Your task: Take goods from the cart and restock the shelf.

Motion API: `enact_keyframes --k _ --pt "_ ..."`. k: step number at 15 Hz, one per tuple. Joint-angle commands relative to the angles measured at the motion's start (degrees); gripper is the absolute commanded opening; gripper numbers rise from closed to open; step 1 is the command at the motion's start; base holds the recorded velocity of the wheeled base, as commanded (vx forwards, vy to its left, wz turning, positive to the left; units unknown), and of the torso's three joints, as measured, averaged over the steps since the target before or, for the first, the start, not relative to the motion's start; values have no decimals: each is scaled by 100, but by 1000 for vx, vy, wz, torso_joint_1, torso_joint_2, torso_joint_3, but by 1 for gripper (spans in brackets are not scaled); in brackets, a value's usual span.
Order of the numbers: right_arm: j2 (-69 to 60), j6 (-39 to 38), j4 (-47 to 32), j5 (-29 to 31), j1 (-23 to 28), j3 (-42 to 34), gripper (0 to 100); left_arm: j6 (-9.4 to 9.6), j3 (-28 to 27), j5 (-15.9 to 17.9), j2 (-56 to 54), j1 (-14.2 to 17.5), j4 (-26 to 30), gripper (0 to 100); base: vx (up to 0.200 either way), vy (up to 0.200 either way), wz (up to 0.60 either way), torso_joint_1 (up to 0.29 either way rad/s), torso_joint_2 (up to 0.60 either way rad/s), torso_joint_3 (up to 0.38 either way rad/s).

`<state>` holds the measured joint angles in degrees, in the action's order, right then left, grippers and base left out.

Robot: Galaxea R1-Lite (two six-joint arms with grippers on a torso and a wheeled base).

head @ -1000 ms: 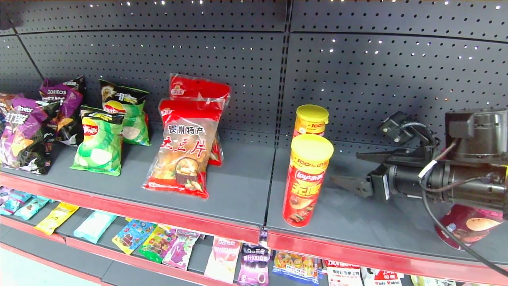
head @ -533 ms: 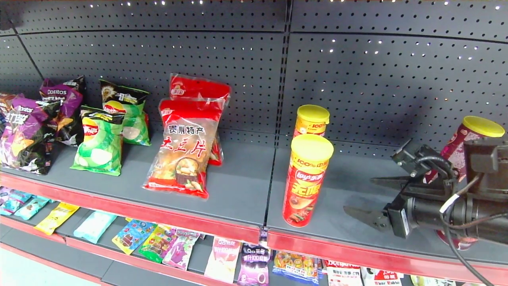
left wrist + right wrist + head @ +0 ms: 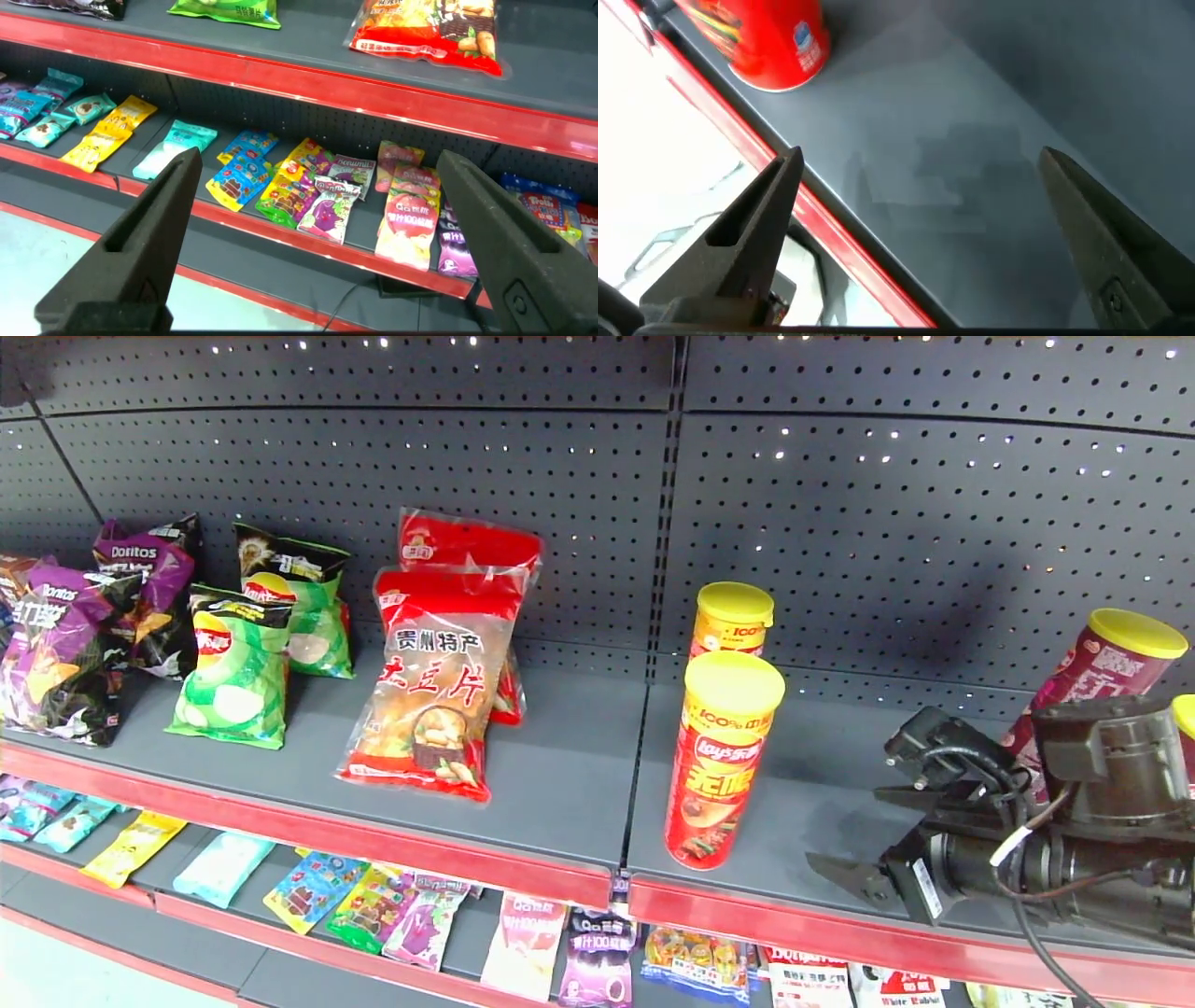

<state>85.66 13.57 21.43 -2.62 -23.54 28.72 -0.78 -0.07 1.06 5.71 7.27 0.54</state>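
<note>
Head view: the right gripper [image 3: 845,828] has drawn back toward the shelf [image 3: 560,775] edge, jaws spread and empty, and the maroon can [image 3: 1097,677] now stands free behind it. Left wrist view: the left gripper [image 3: 318,233] gapes, holding nothing. Right wrist view: bare shelf between the jaws, so this can looks placed

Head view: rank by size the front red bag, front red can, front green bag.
front red bag
front red can
front green bag
The last two look close, so their order is unsure.

Maroon can [image 3: 1097,674] lower half hidden, purple bag [image 3: 65,644] cut off
</note>
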Motion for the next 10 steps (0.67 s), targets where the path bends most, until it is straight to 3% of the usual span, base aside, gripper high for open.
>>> enact_keyframes --k 1,6,10 --pt "258 5 10 7 -107 46 100 -1 -1 -1 10 3 -1 100 0 0 0 0 0 0" --pt "-94 -21 10 -28 -177 -51 100 -1 -1 -1 10 3 -1 100 0 0 0 0 0 0" --pt "-1605 14 -60 -309 -195 -842 100 -1 -1 -1 10 3 -1 100 0 0 0 0 0 0"
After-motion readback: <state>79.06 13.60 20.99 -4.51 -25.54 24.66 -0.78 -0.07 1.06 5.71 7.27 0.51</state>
